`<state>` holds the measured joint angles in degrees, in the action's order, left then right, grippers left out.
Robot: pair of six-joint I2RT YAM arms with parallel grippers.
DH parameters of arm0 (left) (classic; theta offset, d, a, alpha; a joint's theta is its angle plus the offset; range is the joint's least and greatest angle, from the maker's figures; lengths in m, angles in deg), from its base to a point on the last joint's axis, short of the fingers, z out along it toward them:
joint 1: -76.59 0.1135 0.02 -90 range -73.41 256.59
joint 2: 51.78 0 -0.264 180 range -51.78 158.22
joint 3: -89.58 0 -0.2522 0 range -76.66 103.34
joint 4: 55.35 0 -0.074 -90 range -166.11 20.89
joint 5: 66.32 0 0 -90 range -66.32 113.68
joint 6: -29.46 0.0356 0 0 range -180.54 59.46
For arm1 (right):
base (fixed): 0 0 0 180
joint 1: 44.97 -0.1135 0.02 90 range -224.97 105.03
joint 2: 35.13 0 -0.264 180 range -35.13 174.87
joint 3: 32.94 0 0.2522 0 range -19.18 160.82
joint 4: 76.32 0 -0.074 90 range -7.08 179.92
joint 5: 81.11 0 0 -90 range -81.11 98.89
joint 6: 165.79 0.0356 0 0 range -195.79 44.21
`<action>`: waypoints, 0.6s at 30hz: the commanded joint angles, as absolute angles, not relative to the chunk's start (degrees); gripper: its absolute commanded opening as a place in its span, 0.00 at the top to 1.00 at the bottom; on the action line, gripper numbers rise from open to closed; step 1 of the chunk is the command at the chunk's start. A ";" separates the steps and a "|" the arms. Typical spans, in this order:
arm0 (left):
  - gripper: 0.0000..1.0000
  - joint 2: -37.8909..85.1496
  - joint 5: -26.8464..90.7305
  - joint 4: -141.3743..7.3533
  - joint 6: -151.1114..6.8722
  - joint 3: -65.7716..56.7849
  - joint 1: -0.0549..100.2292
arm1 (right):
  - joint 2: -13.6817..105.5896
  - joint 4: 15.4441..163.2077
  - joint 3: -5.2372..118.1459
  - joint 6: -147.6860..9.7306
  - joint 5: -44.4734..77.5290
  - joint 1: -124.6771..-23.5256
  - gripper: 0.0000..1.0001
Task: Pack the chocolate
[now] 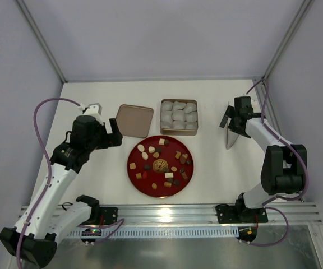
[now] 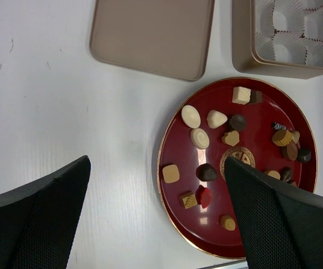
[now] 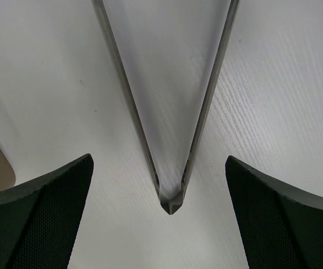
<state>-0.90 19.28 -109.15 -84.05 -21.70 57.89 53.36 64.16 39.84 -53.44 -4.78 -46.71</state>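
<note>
The left arm [image 1: 66,159] reaches in from 7 o'clock. Its jaws stand wide apart and hold nothing. They hang over bare worktop [image 1: 94,179] at about 10 o'clock from the red plate [image 1: 152,185]. In the left wrist view the two black fingers [image 2: 38,218] frame the plate's [image 2: 175,140] left half, and one of them covers part of its near rim.

The tin's lid [image 1: 134,120] lies flat at 11 o'clock from the plate, hollow side up, just beside the plate's rim but not touching it.

The chocolate [image 1: 169,175] is all on the red plate, near the middle of the worktop. It is scattered loosely in a single layer around a gold emblem [image 1: 160,165]. The wrist view shows cream, tan and dark pieces [image 2: 207,172], most lying apart and a few touching near 3 o'clock.

The square tin [image 1: 178,134] sits at 1 o'clock from the plate, just right of the lid. It is filled with white paper cups [image 1: 178,116]. Those the wrist view [image 2: 289,22] shows hold no chocolate.

A pair of metal tongs [image 1: 229,140] lies on the worktop at 3 o'clock from the tin. Their joined end [image 3: 171,204] points towards 6 o'clock and the two blades spread towards 12.

The right arm [image 1: 279,162] bends in from 5 o'clock. Its jaws are wide apart above the tongs, towards their joined end, gripping nothing.
</note>
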 commanded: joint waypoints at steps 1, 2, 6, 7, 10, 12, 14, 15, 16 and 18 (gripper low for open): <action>0.00 -0.45 20.25 -107.26 -83.57 -21.20 57.78 | 54.34 64.61 42.08 -53.82 -6.59 -45.77 0.00; 0.00 -0.36 20.25 -107.26 -83.57 -21.20 57.78 | 54.95 64.70 42.08 -54.17 -6.23 -45.77 0.00; 0.00 -0.27 20.34 -107.26 -83.66 -21.29 57.69 | 58.56 64.00 43.92 -55.57 -5.53 -45.68 0.00; 0.00 -0.10 20.34 -107.26 -83.66 -21.20 57.78 | 59.17 64.17 44.27 -56.01 -5.35 -45.76 0.00; 0.00 0.25 20.69 -107.26 -83.74 -21.20 57.78 | 61.46 64.26 45.76 -56.89 -5.44 -43.83 0.00; 0.00 0.60 20.96 -107.26 -83.74 -21.29 57.78 | 63.38 64.17 46.38 -57.42 -4.31 -43.05 0.02; 0.00 0.78 21.04 -107.35 -83.74 -21.29 57.78 | 64.62 63.91 47.53 -57.60 -3.60 -42.69 0.04; 0.00 0.87 21.04 -107.26 -83.74 -21.29 57.78 | 65.59 63.73 47.88 -57.77 -3.07 -42.52 0.05; 0.00 0.96 21.04 -107.35 -83.74 -21.29 57.78 | 65.94 63.73 48.14 -58.04 -2.63 -42.51 0.06; 0.00 1.13 21.22 -107.26 -83.74 -21.29 57.69 | 66.38 64.34 47.88 -58.13 -0.71 -42.51 0.08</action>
<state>1.00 20.37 -109.15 -84.07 -21.70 57.89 66.23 64.05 45.92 -56.79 -3.34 -42.49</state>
